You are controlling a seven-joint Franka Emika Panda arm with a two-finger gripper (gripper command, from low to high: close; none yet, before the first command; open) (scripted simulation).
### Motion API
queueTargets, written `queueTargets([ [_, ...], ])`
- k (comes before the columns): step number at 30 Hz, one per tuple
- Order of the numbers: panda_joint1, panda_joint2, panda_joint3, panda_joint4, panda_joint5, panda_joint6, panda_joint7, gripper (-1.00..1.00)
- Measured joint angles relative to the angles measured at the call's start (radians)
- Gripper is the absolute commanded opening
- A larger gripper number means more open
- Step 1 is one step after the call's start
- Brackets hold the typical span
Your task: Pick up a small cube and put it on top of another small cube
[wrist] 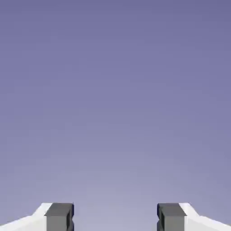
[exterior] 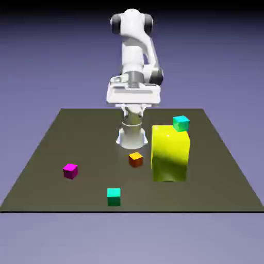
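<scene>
The exterior view shows the white arm (exterior: 133,56) folded high over the far part of the dark table (exterior: 46,175), its hand level and well above every block. The landmark is the large yellow block (exterior: 170,153) standing on the table. A small teal cube (exterior: 181,123) sits at the block's far upper corner, toward the exterior view's right; whether it rests on the block or stands behind it cannot be told. A small orange cube (exterior: 135,159) lies on the table just beside the block, on the exterior view's left. A small green cube (exterior: 114,196) lies nearer the camera than the block and to the left, and a small magenta cube (exterior: 70,170) lies well apart from the block, farther left. The hand view shows none of these, only the plain blue-violet backdrop. It does show what the exterior view hides: the gripper (wrist: 115,216) has its two grey fingertips (wrist: 59,216) spread wide with nothing between them.
</scene>
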Motion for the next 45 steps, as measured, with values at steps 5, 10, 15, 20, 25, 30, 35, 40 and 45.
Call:
queueTargets([
  [5, -0.004, 0.181, -0.096, 0.122, 0.027, -0.178, -0.059, 0.00],
  [10, -0.008, 0.362, -0.193, 0.244, 0.054, -0.356, -0.119, 0.00],
  [15, -0.017, 0.544, -0.289, 0.366, 0.081, -0.534, -0.178, 0.00],
  [20, -0.017, 0.725, -0.386, 0.488, 0.108, -0.712, -0.238, 0.00],
  [25, -0.021, 0.906, -0.482, 0.610, 0.135, -0.890, -0.297, 0.00],
  [30, -0.025, 1.087, -0.579, 0.732, 0.162, -1.067, -0.356, 0.00],
  [35, -0.029, 1.242, -0.661, 0.836, 0.185, -1.220, -0.407, 0.00],
  [40, -0.043, 1.302, -0.622, 0.737, 0.229, -1.068, -0.426, -1.00],
  [45, -0.031, 1.251, -0.656, 0.822, 0.194, -1.198, -0.410, -1.00],
])
